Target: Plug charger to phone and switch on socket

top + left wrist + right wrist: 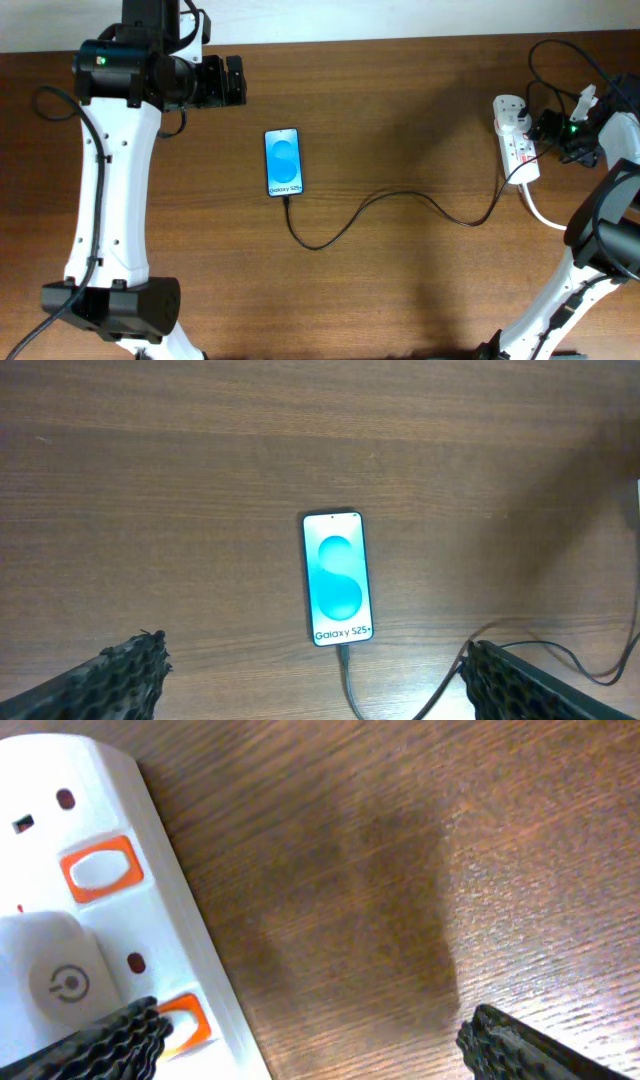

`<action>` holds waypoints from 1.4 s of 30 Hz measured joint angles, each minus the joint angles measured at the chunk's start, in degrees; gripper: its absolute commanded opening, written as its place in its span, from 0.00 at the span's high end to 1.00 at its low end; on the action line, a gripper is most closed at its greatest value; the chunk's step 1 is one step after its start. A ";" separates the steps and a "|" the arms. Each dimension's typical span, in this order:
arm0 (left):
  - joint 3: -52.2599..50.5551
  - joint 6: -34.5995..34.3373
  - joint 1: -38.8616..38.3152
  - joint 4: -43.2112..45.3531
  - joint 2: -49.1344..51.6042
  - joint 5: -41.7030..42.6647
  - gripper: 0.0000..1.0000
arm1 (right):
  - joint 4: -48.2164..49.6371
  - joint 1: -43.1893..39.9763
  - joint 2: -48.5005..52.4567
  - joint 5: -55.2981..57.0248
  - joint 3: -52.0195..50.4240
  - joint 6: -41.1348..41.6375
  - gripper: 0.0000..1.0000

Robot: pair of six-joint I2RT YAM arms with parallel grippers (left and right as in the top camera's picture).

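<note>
Dark wood-grain table (400,100) carries a lit Galaxy phone (283,162), a black charger cable (400,193) plugged into its near end, and a white power strip (520,155) far right

You get even, fairly bright light across the brown wooden table (400,120). The slim blue-lit phone (338,578) glows sharply, without glare. Up close, the white oblong power strip (140,910) looks soft-focused, with a broad dim shadow on the wood beside it.
</note>
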 measured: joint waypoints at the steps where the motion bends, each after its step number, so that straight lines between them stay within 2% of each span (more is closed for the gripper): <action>1: 0.00 0.00 0.00 0.00 0.00 -0.02 0.01 | -0.59 0.00 -0.02 -0.02 0.09 -0.02 0.01; 9: 0.00 0.00 0.00 0.00 0.00 -0.02 0.01 | -1.66 0.00 -0.04 -0.24 0.09 -0.04 0.01; 14: 0.00 0.00 0.00 -0.02 0.00 0.00 0.01 | -4.09 -0.35 -0.02 1.14 1.33 4.20 0.01; 19: 0.00 0.00 0.00 -0.02 0.00 0.00 0.01 | -13.90 -4.83 -0.92 5.73 10.60 8.96 0.02; 26: 0.00 0.00 0.00 -0.02 0.00 0.00 0.01 | -21.46 -7.13 -13.49 3.63 21.14 9.66 0.02; 30: 0.00 0.00 0.00 0.00 0.00 0.00 0.01 | -22.97 -3.19 -26.14 -1.20 21.84 6.86 0.02; 34: 0.00 0.00 0.00 0.02 -0.02 -0.02 0.01 | -25.94 7.56 -36.87 -3.17 22.14 4.11 0.02; 38: 0.00 0.00 0.00 -0.02 0.00 -0.02 0.00 | -30.75 19.58 -42.53 -3.74 22.23 3.56 0.02; 42: 0.00 0.00 0.00 -0.02 0.00 0.00 0.01 | -36.44 24.76 -45.07 -5.51 22.23 4.11 0.02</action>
